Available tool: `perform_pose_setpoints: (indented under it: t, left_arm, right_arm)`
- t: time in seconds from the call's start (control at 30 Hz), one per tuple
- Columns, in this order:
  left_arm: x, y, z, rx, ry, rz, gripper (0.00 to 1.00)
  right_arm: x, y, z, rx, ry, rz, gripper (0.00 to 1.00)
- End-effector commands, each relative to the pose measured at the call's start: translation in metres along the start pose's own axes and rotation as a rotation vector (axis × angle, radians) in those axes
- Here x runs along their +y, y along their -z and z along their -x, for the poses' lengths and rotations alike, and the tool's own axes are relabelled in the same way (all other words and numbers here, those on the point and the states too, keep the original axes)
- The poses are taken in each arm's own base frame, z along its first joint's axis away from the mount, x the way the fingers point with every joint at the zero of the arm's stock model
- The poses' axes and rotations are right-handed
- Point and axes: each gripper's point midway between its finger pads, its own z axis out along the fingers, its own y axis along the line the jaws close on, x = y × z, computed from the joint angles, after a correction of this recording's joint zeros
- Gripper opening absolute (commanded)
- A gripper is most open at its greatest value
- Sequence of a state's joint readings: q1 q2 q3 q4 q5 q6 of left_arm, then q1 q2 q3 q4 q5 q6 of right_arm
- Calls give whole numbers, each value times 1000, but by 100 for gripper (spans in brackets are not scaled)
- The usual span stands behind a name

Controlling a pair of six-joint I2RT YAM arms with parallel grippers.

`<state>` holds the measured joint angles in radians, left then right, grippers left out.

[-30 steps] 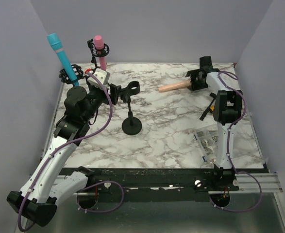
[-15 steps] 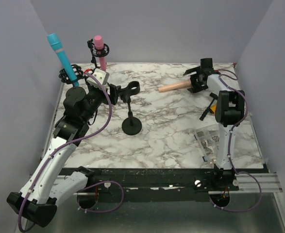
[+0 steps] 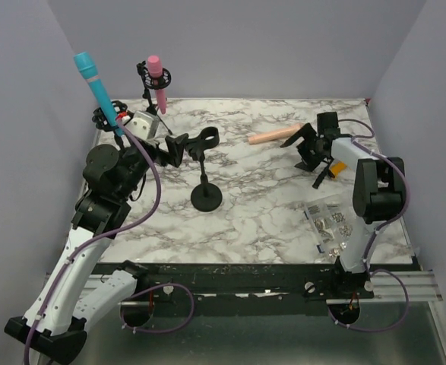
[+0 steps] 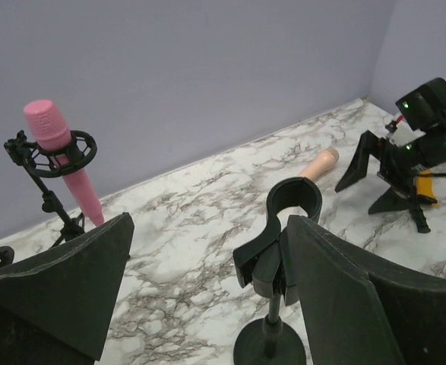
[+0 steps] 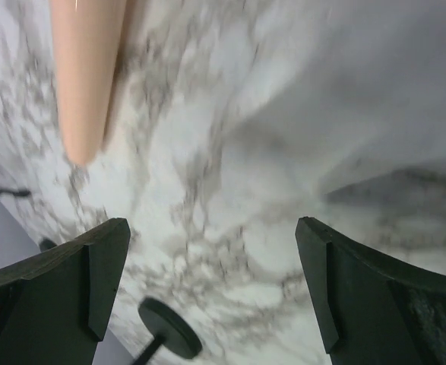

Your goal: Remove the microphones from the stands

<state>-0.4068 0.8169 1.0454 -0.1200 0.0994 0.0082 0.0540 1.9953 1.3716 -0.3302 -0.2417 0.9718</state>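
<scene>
The peach microphone (image 3: 274,135) lies flat on the marble table, to the right of the black stand (image 3: 206,196), whose clip (image 3: 204,138) is empty. My right gripper (image 3: 299,150) is open just right of the microphone's end, apart from it. The right wrist view shows the microphone (image 5: 86,68) ahead of the open gripper (image 5: 211,228), with nothing between the fingers. My left gripper (image 3: 174,148) is open beside the clip. In the left wrist view the clip (image 4: 291,205) sits close against the right finger (image 4: 359,296) of that gripper (image 4: 211,228), and the microphone (image 4: 317,162) lies beyond it.
A pink microphone (image 3: 156,76) and a blue microphone (image 3: 97,85) stand in their own holders at the back left corner. A clear bag of small parts (image 3: 329,220) lies at the right front. A yellow-and-black tool (image 3: 330,167) sits beside the right wrist. Grey walls enclose three sides.
My right gripper has opened wider and drawn back from the peach microphone toward the near side. The left gripper has opened wider and shifted slightly left of the stand's clip.
</scene>
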Motion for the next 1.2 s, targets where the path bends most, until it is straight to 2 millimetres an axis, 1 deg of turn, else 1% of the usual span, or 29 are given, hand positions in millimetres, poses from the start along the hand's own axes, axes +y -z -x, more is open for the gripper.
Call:
perform_pose_setpoints:
  t: [0.0, 0.03, 0.1, 0.13, 0.17, 0.2, 0.3, 0.33, 0.4, 0.47, 0.57, 0.63, 0.77, 0.8, 0.93, 1.17]
  left_arm:
    - [12, -4, 36, -44, 69, 69, 86]
    - [14, -5, 45, -56, 70, 77, 86]
    - [17, -10, 53, -70, 59, 90, 87]
    - [19, -13, 52, -64, 49, 98, 87]
    - [22, -15, 50, -58, 40, 112, 87]
    - [27, -17, 42, -40, 28, 133, 87]
    - [35, -19, 17, -1, 11, 176, 87]
    - [36, -20, 6, 19, -12, 179, 87]
    - [35, -20, -7, 42, -38, 165, 87]
    - [32, -18, -8, 50, -32, 152, 87]
    - [24, -13, -3, 13, -19, 112, 87]
    - [19, -12, -5, 1, -27, 85, 87]
    - [23, -9, -5, 2, -54, 105, 87]
    - [28, -7, -4, 1, -56, 130, 87]
    - [26, -3, 1, -22, -55, 127, 87]
    - [29, 7, 10, -64, -44, 149, 86]
  right_arm:
    - [44, 68, -58, 42, 294, 194, 100]
    - [54, 85, -77, 75, 320, 256, 100]
    - [74, 118, -110, 139, 324, 383, 100]
    - [84, 136, -124, 150, 316, 448, 100]
    - [99, 154, -141, 170, 310, 533, 100]
    - [110, 171, -157, 181, 305, 603, 100]
    - [144, 218, -182, 161, 351, 775, 100]
    - [153, 228, -188, 151, 377, 804, 100]
    - [167, 244, -197, 131, 419, 850, 100]
    - [175, 252, -206, 168, 440, 886, 100]
    - [184, 244, -216, 242, 416, 890, 100]
    - [192, 240, -226, 273, 428, 908, 100]
    - [208, 239, -250, 277, 486, 935, 100]
    - [210, 240, -252, 271, 488, 937, 100]
    - [219, 242, -260, 249, 492, 964, 100]
    - [234, 233, -269, 250, 486, 959, 98]
